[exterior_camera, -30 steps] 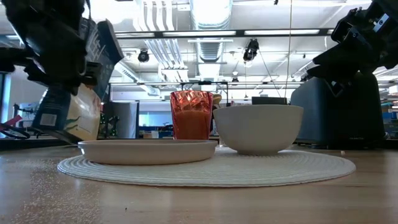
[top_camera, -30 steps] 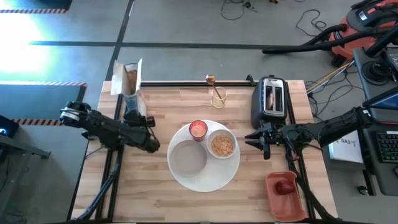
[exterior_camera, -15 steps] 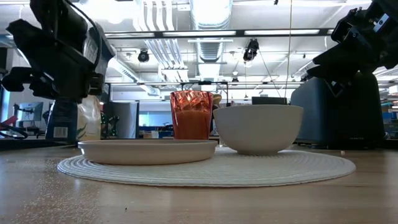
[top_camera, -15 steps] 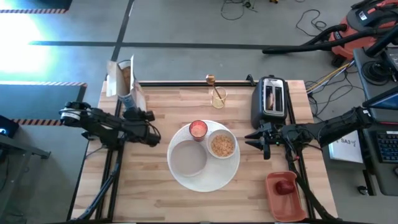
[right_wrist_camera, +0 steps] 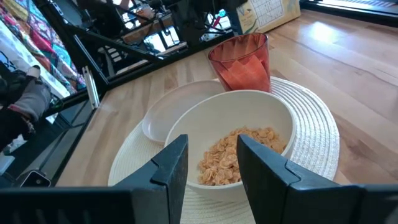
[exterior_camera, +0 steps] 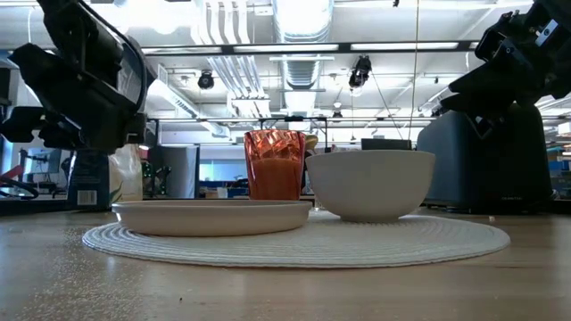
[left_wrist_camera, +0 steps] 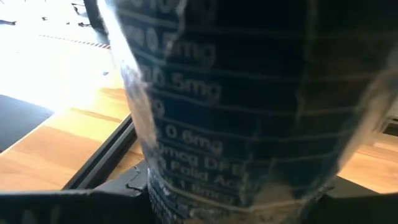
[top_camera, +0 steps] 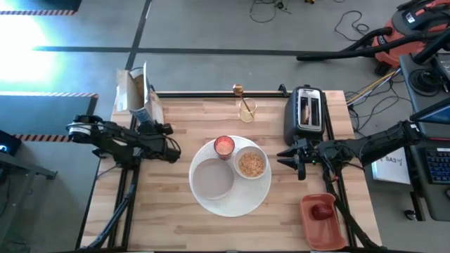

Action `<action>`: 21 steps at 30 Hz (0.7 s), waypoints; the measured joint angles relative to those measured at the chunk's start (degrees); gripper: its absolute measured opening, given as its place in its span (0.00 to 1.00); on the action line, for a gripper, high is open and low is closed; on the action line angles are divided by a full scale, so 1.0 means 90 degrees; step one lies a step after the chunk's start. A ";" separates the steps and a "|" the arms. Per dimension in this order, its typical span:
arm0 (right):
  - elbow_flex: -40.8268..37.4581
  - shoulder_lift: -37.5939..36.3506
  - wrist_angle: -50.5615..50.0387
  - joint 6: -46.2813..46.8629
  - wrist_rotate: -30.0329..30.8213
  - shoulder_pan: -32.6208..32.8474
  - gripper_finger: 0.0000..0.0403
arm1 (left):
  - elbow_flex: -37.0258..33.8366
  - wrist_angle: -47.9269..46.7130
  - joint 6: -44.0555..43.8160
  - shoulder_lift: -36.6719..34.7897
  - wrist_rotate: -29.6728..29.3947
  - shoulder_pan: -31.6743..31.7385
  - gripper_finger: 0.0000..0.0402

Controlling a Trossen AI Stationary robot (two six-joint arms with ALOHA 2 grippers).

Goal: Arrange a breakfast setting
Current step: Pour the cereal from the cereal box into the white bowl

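The white bowl [top_camera: 251, 164] of cereal, pink-red cup [top_camera: 223, 145] and smaller white plate [top_camera: 212, 178] sit on the round mat [top_camera: 232, 205] mid-counter. The left gripper [top_camera: 156, 131], arm stretched low across the counter's left edge, is at an upright cereal box [top_camera: 139, 98]; whether it grips is unclear. The right gripper [top_camera: 290, 158] hovers part-open, empty, beside the toaster [top_camera: 306, 112].

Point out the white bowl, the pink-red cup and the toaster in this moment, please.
white bowl [right_wrist_camera: 233, 146]: right wrist view, on the cereal-filled inside near its middle.
pink-red cup [top_camera: 223, 145]: high view, on its open top.
toaster [top_camera: 307, 112]: high view, on its top face between the slots.
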 joint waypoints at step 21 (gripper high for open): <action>0.0000 0.0000 0.0002 0.0000 -0.0002 0.0000 0.32 | 0.0614 0.0139 0.1648 -0.0005 0.1488 -0.0395 0.79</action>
